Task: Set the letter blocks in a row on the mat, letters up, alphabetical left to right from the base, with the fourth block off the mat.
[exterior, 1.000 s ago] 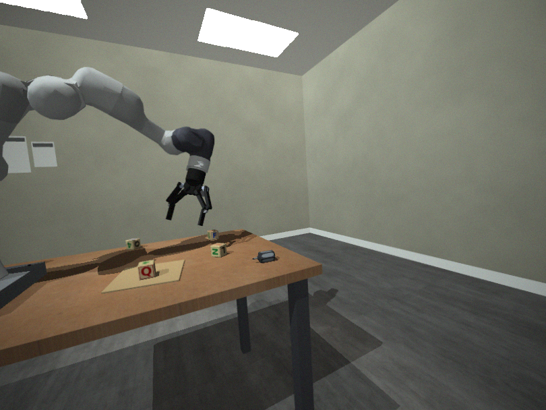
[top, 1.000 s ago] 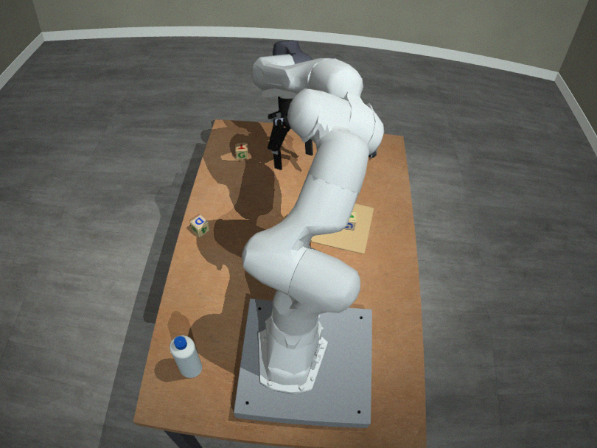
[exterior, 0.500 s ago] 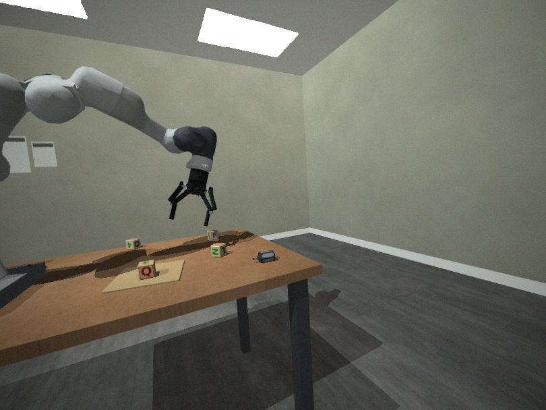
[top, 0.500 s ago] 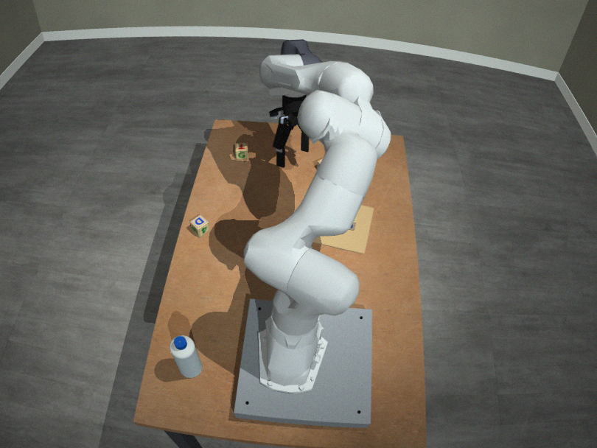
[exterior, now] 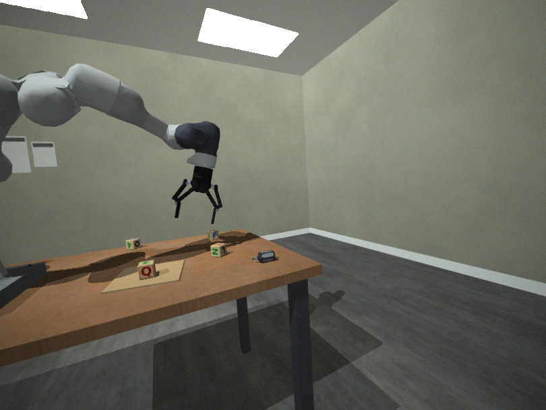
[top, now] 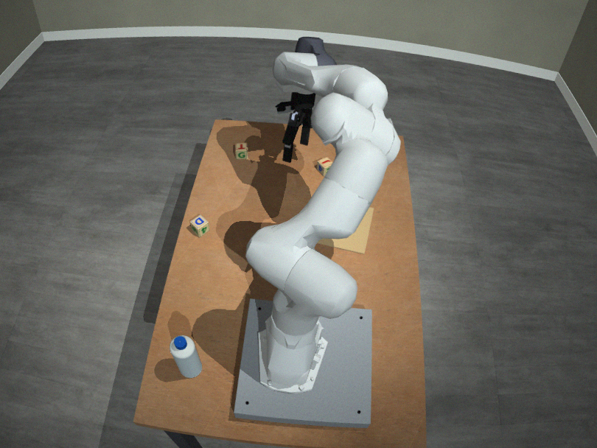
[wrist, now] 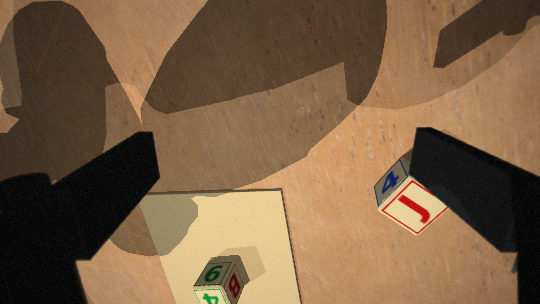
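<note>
My gripper [exterior: 197, 212] is open and empty, high above the far part of the table; it also shows in the overhead view [top: 295, 144]. A block with a red J on top [wrist: 411, 202] lies on the bare table beside my right finger in the wrist view; it also shows in the overhead view [top: 324, 166]. The tan mat [wrist: 225, 245] holds one block [wrist: 220, 285] [exterior: 146, 269] with a green 4 on top and a red Q on its side. A block with T on top [top: 241, 150] lies far left. A block with D on top [top: 198, 225] lies near the left edge.
A white bottle with a blue cap [top: 185, 357] stands at the near left corner. A small dark object [exterior: 265, 255] lies near the far right corner. My arm hides most of the mat [top: 354, 236] in the overhead view.
</note>
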Tool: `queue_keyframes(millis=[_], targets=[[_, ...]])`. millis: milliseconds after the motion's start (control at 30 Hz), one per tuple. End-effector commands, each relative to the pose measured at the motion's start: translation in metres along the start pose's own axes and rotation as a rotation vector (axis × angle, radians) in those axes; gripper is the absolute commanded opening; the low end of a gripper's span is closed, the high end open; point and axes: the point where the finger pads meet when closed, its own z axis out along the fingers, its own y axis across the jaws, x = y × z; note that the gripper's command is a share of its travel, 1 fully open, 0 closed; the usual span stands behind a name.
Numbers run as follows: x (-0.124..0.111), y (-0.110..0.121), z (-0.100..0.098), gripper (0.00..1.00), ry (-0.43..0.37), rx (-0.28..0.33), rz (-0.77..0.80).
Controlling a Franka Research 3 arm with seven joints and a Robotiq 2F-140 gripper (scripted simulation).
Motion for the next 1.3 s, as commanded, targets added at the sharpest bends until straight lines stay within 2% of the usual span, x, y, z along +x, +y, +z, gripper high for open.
queue_keyframes(millis=[0,267,767,833,967,1100,1267], targets=[[-0.001,0.011,-0.005,1.0,0.038,-0.018,-0.133],[-0.007,0.024,-0.014,1.0,0.093,-0.039,-0.193],[-0.049,0.068,-0.044,1.0,0.258,-0.138,-0.332],[-0.049,0.068,-0.044,1.0,0.258,-0.138,-0.332],[-0.07,0.082,-0.053,1.0,0.304,-0.176,-0.361],[-0.08,0.089,-0.057,1.0,0.325,-0.195,-0.372],[-0.083,0.091,-0.058,1.0,0.33,-0.2,-0.374]])
